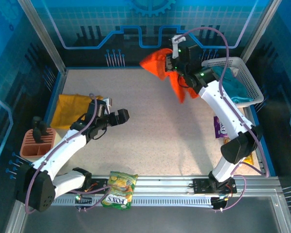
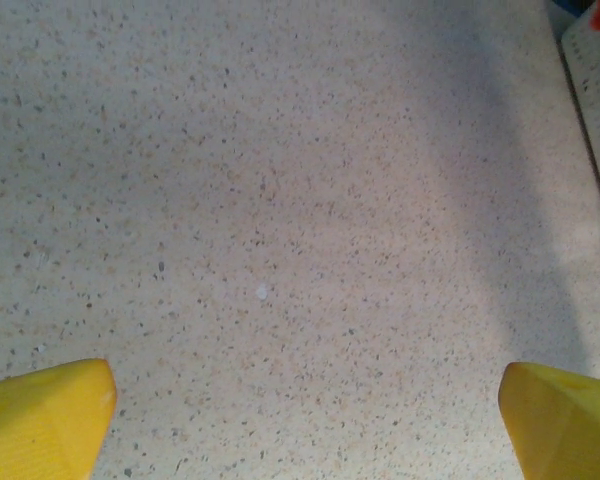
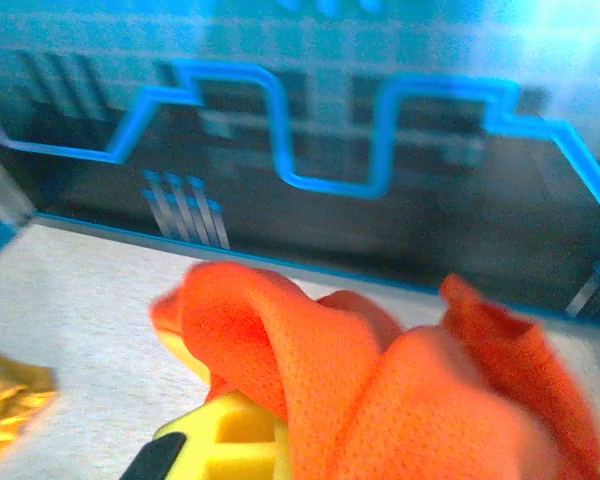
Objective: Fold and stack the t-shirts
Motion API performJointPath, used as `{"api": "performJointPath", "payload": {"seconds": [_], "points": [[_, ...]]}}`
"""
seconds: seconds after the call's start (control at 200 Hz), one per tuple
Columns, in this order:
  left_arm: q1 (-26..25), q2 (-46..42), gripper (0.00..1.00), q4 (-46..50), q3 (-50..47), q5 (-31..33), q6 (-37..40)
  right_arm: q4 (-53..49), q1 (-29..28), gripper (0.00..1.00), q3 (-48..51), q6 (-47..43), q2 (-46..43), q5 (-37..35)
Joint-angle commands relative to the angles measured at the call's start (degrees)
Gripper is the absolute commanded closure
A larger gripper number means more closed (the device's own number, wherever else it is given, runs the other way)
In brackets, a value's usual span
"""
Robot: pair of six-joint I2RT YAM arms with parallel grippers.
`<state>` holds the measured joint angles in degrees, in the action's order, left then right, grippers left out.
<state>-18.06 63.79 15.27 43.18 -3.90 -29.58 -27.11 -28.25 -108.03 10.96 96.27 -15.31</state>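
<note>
Right gripper [image 1: 172,60] clamps orange shirt [image 1: 155,63] by the far wall; left gripper [image 1: 125,115] gapes over open desk [image 1: 160,141]; yellow shirt [image 1: 72,109], left edge, partly arm-hidden.

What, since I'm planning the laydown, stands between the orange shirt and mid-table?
Nothing visible. The right gripper holds the orange shirt above bare table; the basket sits right of it, the yellow shirt far left.

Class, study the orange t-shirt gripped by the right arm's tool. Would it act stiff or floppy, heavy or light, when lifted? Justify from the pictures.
Probably floppy: the orange t-shirt bunches at the right tool and a tail droops below it. Likely light for its size: one pinch seems to carry the whole bundle. Its mesh-like weave suggests it is not slippery.
</note>
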Motion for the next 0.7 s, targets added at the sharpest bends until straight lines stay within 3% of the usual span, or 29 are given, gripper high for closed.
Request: {"api": "performJointPath", "payload": {"seconds": [0.0, 0.165, 0.29, 0.32, 0.345, 0.41, 0.47, 0.52, 0.695], "points": [[1.12, 0.25, 0.01, 2.50, 2.92, 0.12, 2.31, -2.68, -1.53, 1.00, -1.38, -0.75, -1.79, 2.28], [1.89, -1.41, 0.01, 5.05, 3.12, 0.61, 3.38, -1.21, -0.73, 1.00, 10.02, 5.03, -4.27, 1.88], [1.98, -3.35, 0.01, 6.52, 1.73, 1.25, 3.52, -0.93, 3.24, 1.00, 22.30, 12.78, -6.68, 3.11], [1.97, -3.69, 0.01, 6.95, 1.57, 1.40, 3.57, -0.25, 4.87, 0.92, 25.69, 15.07, -7.12, 5.25], [1.98, -3.88, 0.01, 7.24, 1.31, 1.48, 3.60, 0.37, 6.43, 0.79, 28.37, 16.63, -7.19, 8.17], [1.98, -4.21, 0.01, 7.48, 0.73, 1.74, 3.55, -0.94, 10.01, 0.32, 33.37, 20.08, -6.15, 11.75], [1.98, -4.12, 0.01, 7.79, 0.41, 1.88, 3.50, -2.45, 11.90, 0.07, 37.03, 19.94, -5.03, 11.45], [1.85, -3.87, 0.01, 8.00, 0.29, 2.05, 3.06, -2.92, 12.57, 0.00, 38.95, 19.15, -4.61, 11.69], [-0.64, -1.57, 0.01, 6.83, -0.22, 2.00, 0.09, -1.94, 11.46, 0.00, 43.68, 16.98, -5.84, 11.34]]}}
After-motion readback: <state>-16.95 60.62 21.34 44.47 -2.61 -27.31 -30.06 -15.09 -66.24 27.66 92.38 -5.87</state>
